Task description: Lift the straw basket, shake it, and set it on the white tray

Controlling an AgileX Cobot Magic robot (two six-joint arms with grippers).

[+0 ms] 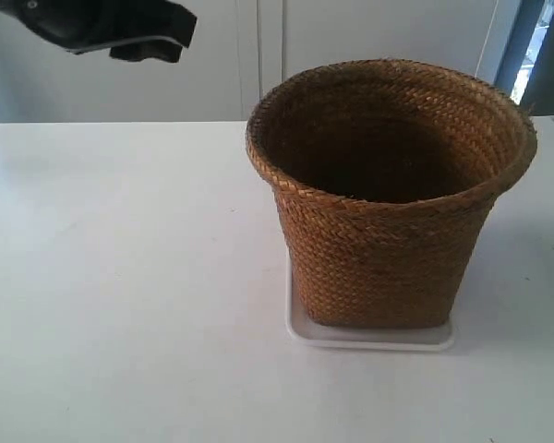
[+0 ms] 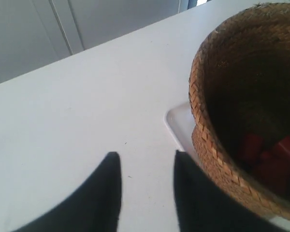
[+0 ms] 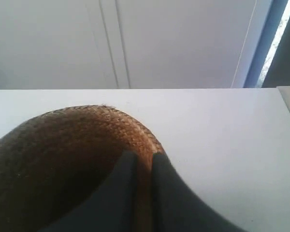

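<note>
The straw basket (image 1: pixel 388 249) stands upright on the white tray (image 1: pixel 369 340), whose rim shows along the basket's base. In the right wrist view my right gripper (image 3: pixel 144 154) only overlaps the basket's rolled rim (image 3: pixel 135 128); it is in the air short of the basket, nearly closed and holding nothing. The exterior view shows no gripper at the basket. My left gripper (image 2: pixel 147 154) is open over bare table beside the basket (image 2: pixel 203 96) and the tray's corner (image 2: pixel 179 121). It appears as the dark arm (image 1: pixel 120 28) high at the exterior view's left.
Red blocks (image 2: pixel 270 159) lie at the bottom of the basket. The white table (image 1: pixel 120 277) stretches to the left of the tray. White cabinet doors (image 1: pixel 258 46) stand behind the table's far edge.
</note>
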